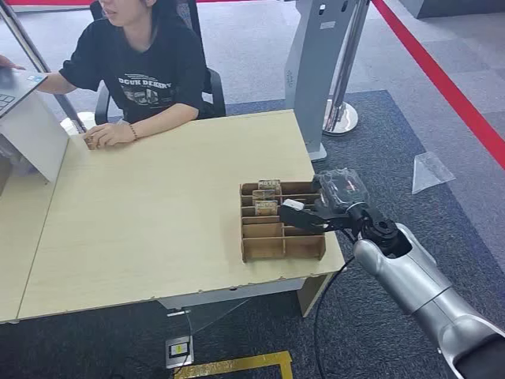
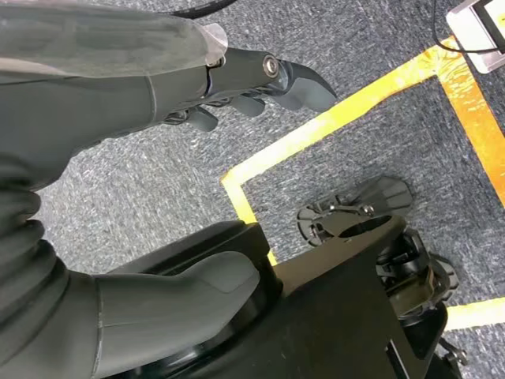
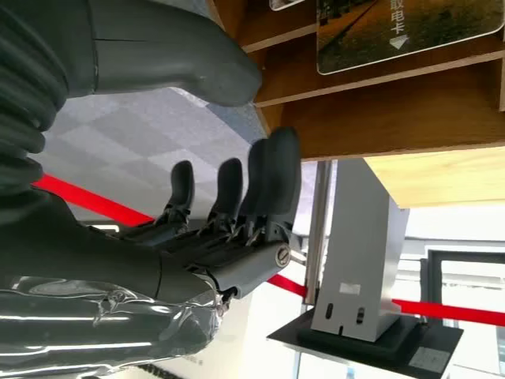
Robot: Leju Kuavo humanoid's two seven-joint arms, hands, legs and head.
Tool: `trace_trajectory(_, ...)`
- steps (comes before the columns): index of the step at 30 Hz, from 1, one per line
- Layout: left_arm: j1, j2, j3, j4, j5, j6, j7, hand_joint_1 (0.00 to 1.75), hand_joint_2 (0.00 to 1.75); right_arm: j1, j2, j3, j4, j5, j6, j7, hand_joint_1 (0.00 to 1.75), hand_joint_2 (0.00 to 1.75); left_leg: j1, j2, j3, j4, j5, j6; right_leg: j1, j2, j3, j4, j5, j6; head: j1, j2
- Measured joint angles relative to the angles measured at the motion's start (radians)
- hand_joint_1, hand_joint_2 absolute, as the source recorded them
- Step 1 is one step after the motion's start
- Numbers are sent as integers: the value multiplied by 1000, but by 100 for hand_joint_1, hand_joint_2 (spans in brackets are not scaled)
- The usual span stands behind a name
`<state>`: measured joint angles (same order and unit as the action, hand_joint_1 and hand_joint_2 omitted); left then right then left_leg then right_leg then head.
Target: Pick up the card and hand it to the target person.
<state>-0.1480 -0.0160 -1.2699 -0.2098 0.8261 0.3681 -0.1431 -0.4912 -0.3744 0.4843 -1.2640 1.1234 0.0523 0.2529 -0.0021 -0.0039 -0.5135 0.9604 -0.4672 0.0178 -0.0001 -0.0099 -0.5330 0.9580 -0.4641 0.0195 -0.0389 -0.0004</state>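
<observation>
From my remote station, the right arm reaches in from the near right, its silver forearm angled up to the bench's (image 1: 149, 205) near-right corner. The right robot hand (image 1: 309, 212) sits at the right end of the wooden slotted card rack (image 1: 280, 245), fingers (image 3: 262, 178) curled beside the rack's wooden edge and thumb extended along it; it is unclenched and grasps nothing that I can see. The cards (image 1: 267, 197) stand in the rack's far slots, printed faces showing, just left of the hand; the wrist camera shows one card (image 3: 411, 31) lying in a wooden slot close by the thumb.

My left robot hand (image 2: 238, 95) hangs low over grey carpet with yellow floor tape (image 2: 334, 118), fingers apart and empty.

A person in a black printed T-shirt (image 1: 143, 71) sits at the far side of the bench, one hand resting on it, beside an open laptop (image 1: 18, 87) at far left. A grey kiosk stand (image 1: 316, 63) and red barrier belt (image 1: 440, 79) lie beyond.
</observation>
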Motion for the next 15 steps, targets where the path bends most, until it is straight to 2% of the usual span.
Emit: trace_trajectory(15,0,-7,0,0,0,0,0,0,175,-10,26,18,9,2,-6,-5,96,175,0,0,0,0,0,0,0,0,0,0,0,0,0,0)
